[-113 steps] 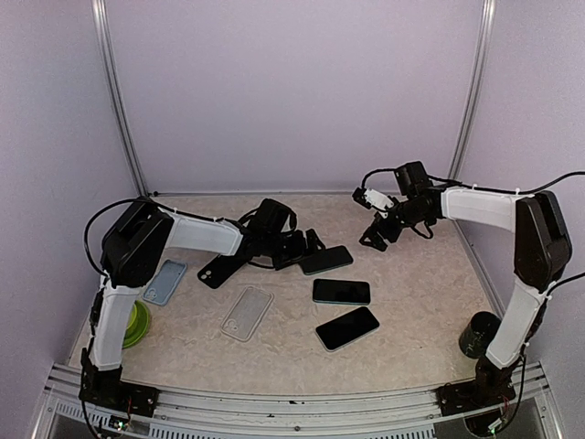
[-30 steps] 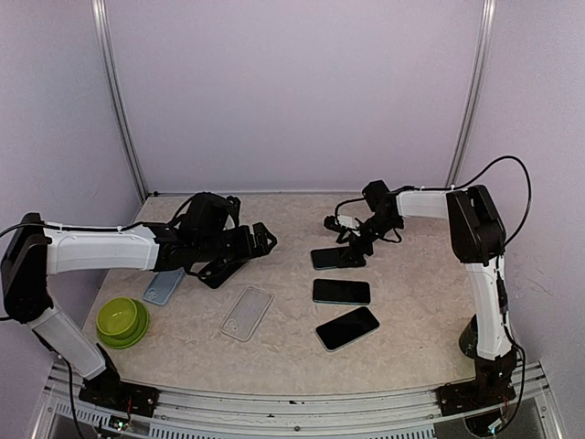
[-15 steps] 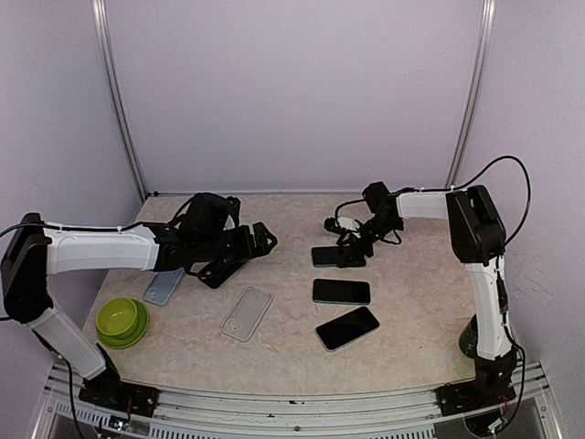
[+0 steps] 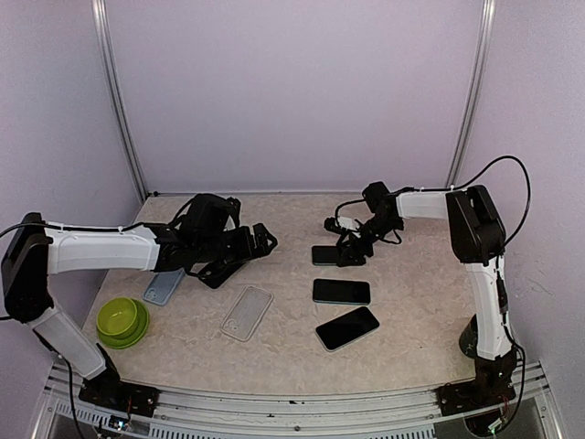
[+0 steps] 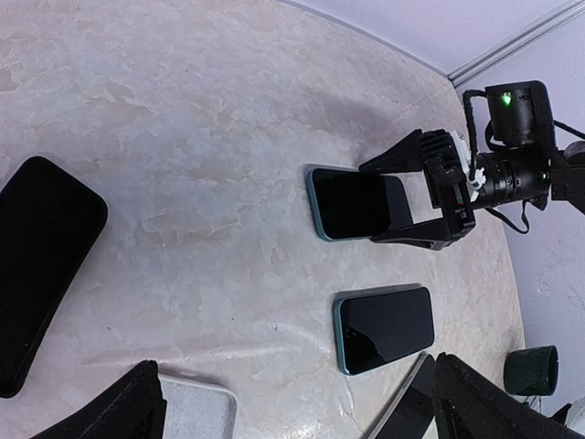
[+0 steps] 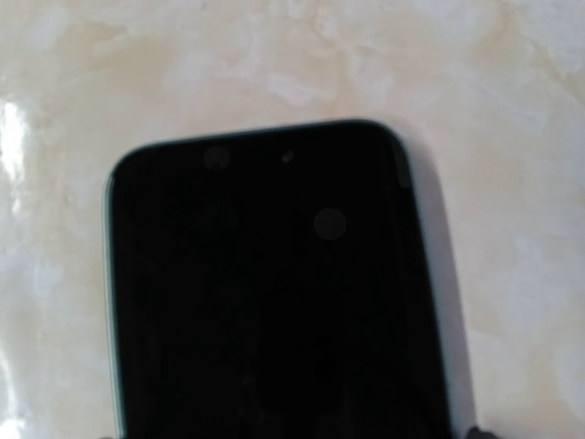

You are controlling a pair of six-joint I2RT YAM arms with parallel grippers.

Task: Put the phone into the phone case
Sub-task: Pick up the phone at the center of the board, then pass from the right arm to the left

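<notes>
Left tool (image 4: 263, 240) wide open, empty | right tool (image 4: 349, 251) straddles far phone (image 5: 352, 203), we cannot tell grip | middle phone (image 4: 341, 292) beside clear case (image 4: 247, 313)

Three dark-screened rectangular smartphones are lying in a row on the beige marbled tabletop (image 4: 411, 302): the far phone (image 4: 325, 257), the middle phone (image 4: 341, 291) and the near phone (image 4: 347, 328). The right gripper (image 4: 352, 247) is reaching down over the far phone's right end. The left gripper (image 4: 260, 240) is hanging with its fingers spread near a black phone case (image 4: 218, 273). A pale blue phone case (image 4: 164, 286) and a clear phone case (image 4: 247, 313) are lying close by, and a round green bowl (image 4: 122, 320) is sitting at the left edge.
</notes>
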